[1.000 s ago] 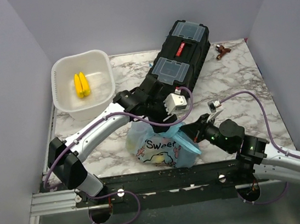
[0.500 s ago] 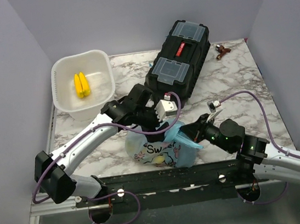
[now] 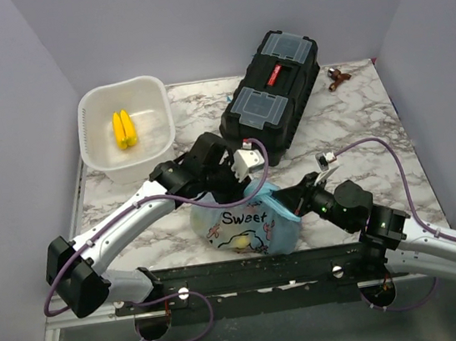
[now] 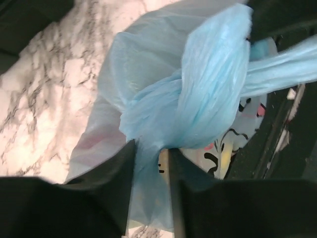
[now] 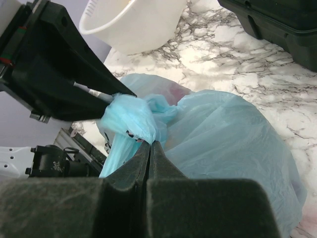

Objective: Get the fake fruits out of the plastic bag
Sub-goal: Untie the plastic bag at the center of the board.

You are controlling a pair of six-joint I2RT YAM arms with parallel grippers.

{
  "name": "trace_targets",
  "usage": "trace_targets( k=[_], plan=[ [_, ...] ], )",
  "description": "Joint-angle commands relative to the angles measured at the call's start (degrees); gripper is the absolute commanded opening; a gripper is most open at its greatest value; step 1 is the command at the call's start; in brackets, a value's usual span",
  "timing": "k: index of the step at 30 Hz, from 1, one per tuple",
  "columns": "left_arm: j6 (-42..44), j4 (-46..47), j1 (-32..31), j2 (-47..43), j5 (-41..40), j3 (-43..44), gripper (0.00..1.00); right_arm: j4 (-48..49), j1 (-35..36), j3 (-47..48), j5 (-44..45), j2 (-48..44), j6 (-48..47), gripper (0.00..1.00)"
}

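Note:
The light-blue plastic bag (image 3: pixel 244 225) with the cartoon print lies at the table's near edge, its handles tied in a knot (image 4: pixel 198 94). My left gripper (image 3: pixel 245 187) is over the bag's top; in the left wrist view its jaws (image 4: pixel 148 148) are closed on a bunch of film just below the knot. My right gripper (image 3: pixel 294 204) is at the bag's right side, shut (image 5: pixel 150 144) on a handle strand (image 5: pixel 131 121). A yellowish shape (image 3: pixel 241 238) and a reddish tint (image 5: pixel 173 91) show through the film. No fruit is clearly seen inside.
A black toolbox (image 3: pixel 272 89) lies just behind the bag. A white tub (image 3: pixel 86 130) at the back left holds two yellow ridged sticks (image 3: pixel 124 129). A small dark red thing (image 3: pixel 336 77) lies at the back right. The table's near edge runs right under the bag.
My left gripper has shifted slightly to the left over the bag's top. The bag's top has drawn together. The right arm has held still.

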Motion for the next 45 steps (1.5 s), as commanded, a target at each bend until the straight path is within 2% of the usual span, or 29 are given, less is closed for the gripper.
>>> trace_targets(
  k=[1, 2, 4, 10, 15, 17, 20, 22, 27, 29, 32, 34, 37, 40, 44, 45],
  plan=[
    [-2.8, 5.8, -0.3, -1.9, -13.4, -0.8, 0.14, 0.1, -0.1, 1.3, 0.5, -0.3, 0.9, 0.01],
    [-3.4, 6.0, -0.4, -2.4, -15.5, -0.8, 0.06, 0.1, -0.1, 1.2, 0.7, -0.4, 0.8, 0.01],
    [-4.4, 6.2, -0.5, -3.9, -18.4, -1.4, 0.02, 0.1, -0.1, 0.9, 1.6, -0.8, 0.9, 0.01],
    [-13.8, 11.7, -0.5, -13.2, -23.6, -8.4, 0.0, -3.2, 0.0, 0.2, 5.0, -3.3, 2.8, 0.01],
    [-28.6, 17.9, -0.2, -22.3, -29.3, -14.7, 0.0, -3.1, -0.1, -2.3, 7.3, -5.3, 6.2, 0.01],
    [-34.0, 20.7, 0.3, -25.4, -28.8, -17.3, 0.0, -2.5, -0.1, -3.8, 6.3, -5.4, 6.8, 0.01],
    [-38.9, 25.3, 1.4, -28.7, -23.9, -20.3, 0.0, -1.9, -0.1, -4.5, 3.6, -4.1, 6.3, 0.01],
    [-41.0, 26.5, 1.7, -29.2, -21.9, -20.8, 0.0, -2.8, -0.1, -2.6, 0.9, -2.2, 3.1, 0.08],
    [-44.0, 25.0, 2.1, -27.6, -18.7, -20.2, 0.0, -12.9, -0.1, 7.1, 0.4, 3.5, -6.9, 0.34],
    [-44.4, 24.1, 2.2, -27.0, -18.2, -19.8, 0.0, -16.6, -0.1, 11.6, -1.7, 5.7, -13.0, 0.49],
    [-45.0, 23.2, 2.3, -26.3, -18.3, -19.4, 0.0, -20.3, -0.1, 17.7, -7.1, 9.4, -21.0, 0.8],
    [-45.5, 22.0, 2.3, -25.5, -18.3, -18.6, 0.0, -21.7, -0.1, 21.1, -11.7, 12.2, -25.5, 0.95],
    [-45.6, 20.9, 2.4, -24.2, -17.1, -17.3, 0.0, -22.9, -0.1, 26.4, -16.3, 17.8, -29.5, 1.0],
    [-45.8, 20.6, 2.5, -23.3, -16.6, -16.9, 0.0, -21.9, 0.0, 30.2, -14.2, 22.4, -30.3, 1.0],
    [-46.2, 20.2, 2.5, -23.8, -16.4, -17.6, 0.0, -18.1, -0.1, 32.3, -9.5, 25.3, -28.7, 0.93],
    [-46.4, 20.1, 2.5, -24.3, -16.7, -18.0, 0.0, -16.6, -0.1, 31.8, -7.3, 25.3, -27.8, 0.89]
  ],
)
